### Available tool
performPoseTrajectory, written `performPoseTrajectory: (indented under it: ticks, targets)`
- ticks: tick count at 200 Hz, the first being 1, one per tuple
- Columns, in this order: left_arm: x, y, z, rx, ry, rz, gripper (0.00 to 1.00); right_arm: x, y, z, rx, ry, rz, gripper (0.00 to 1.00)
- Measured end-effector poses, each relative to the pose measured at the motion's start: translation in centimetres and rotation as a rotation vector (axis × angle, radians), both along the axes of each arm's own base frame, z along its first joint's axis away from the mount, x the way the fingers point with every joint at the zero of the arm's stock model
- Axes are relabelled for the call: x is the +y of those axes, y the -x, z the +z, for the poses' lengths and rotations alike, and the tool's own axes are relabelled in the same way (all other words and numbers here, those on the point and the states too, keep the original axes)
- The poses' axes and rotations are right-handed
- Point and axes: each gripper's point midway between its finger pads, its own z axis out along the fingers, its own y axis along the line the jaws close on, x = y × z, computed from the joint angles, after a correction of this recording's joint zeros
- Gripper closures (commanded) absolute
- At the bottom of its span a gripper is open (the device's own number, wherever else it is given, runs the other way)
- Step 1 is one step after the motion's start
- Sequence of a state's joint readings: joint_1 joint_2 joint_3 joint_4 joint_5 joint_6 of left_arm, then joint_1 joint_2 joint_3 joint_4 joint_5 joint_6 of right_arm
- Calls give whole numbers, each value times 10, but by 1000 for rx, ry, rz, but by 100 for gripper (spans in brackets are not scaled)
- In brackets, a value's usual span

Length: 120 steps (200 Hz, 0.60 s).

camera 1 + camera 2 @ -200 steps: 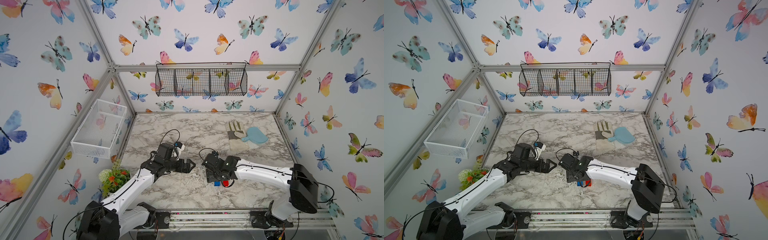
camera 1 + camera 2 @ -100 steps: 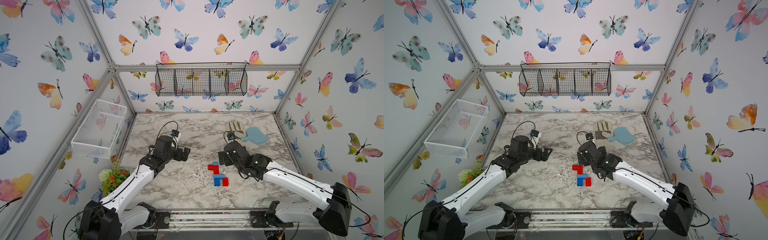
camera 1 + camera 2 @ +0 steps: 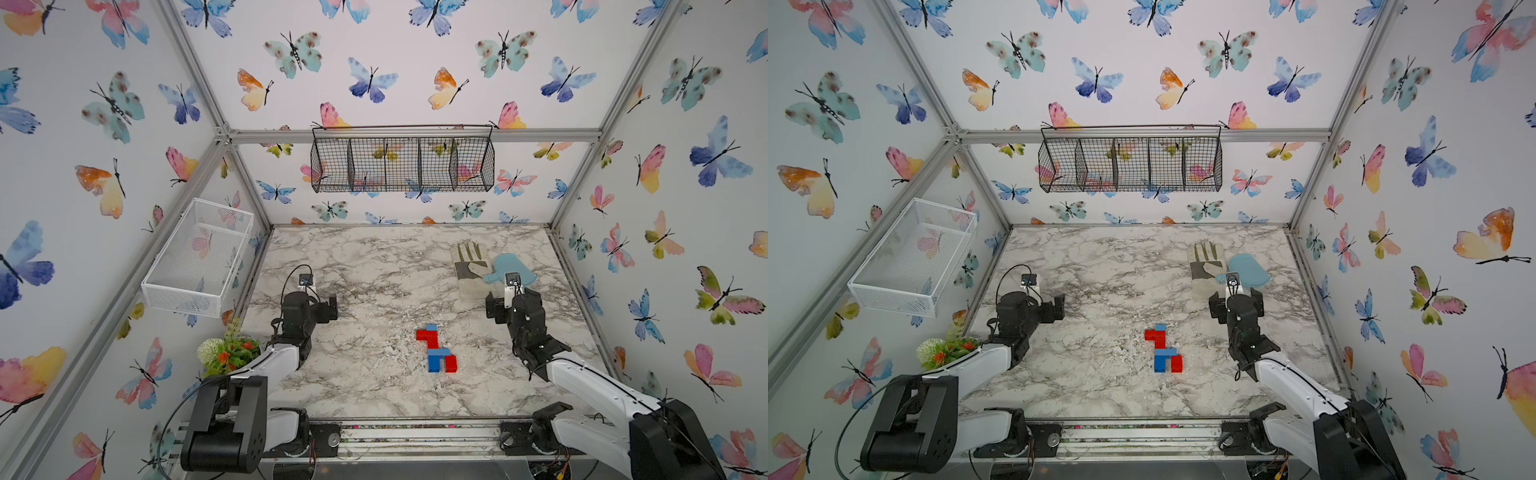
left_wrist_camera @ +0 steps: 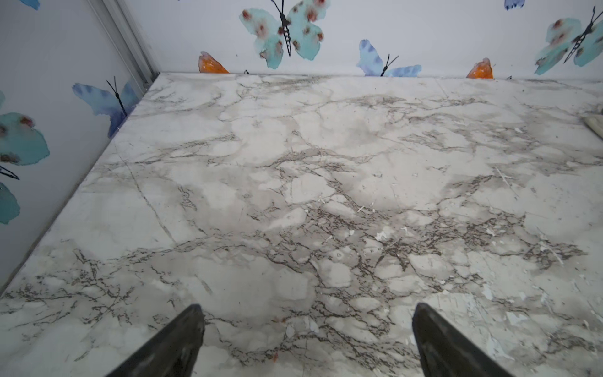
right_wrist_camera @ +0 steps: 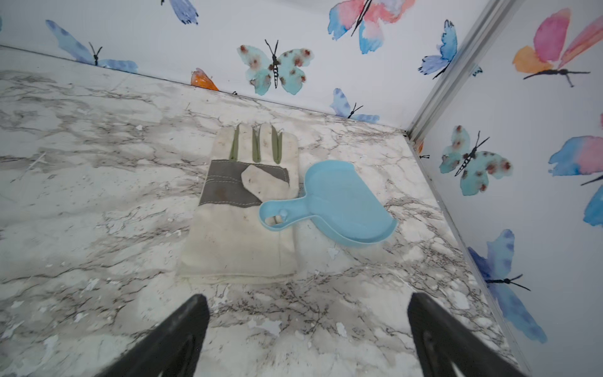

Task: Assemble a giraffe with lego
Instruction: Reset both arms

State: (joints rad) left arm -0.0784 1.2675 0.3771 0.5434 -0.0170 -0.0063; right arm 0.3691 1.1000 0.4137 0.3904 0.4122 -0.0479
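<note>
Marble table (image 3: 374,270) holds the red and blue giraffe (image 3: 434,343) lying near the front middle, while the left gripper (image 4: 308,306) and the right gripper (image 5: 307,296) hang well apart from it, fingers spread wide, the right one near a glove (image 5: 241,212) and a blue dustpan (image 5: 342,202).

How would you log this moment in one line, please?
giraffe: assembled, on table, free | left tool: open, empty | right tool: open, empty
</note>
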Motion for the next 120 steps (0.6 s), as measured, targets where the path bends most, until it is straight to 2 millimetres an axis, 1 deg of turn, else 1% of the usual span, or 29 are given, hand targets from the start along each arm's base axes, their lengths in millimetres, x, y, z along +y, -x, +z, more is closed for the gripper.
performPoseTrajectory:
  ticks: [21, 40, 48, 63, 76, 86, 94, 120]
  targets:
    - [8, 3, 0, -58, -3, 21, 2, -14, -11, 2, -47, -17, -30, 3]
    - [12, 6, 5, -116, -1, 31, 2, -25, -13, -6, -83, -37, -44, 3]
    - [13, 9, 6, -139, 1, 33, 2, -28, -11, -13, -94, -43, -48, 2]
    - [13, 14, 6, -171, 3, 34, 2, -33, -5, -36, -83, -43, -51, 2]
    - [13, 17, 5, -189, 4, 33, 2, -32, 0, -52, -68, -43, -38, 2]
    - [13, 18, 7, -209, 6, 31, 2, -31, 2, -60, -63, -43, -27, 2]
    - [13, 20, 7, -221, 8, 27, 2, -30, 1, -60, -73, -47, -22, 2]
    - [15, 20, 1, -228, 18, 15, 2, -32, -7, -48, -148, -70, -26, 2]
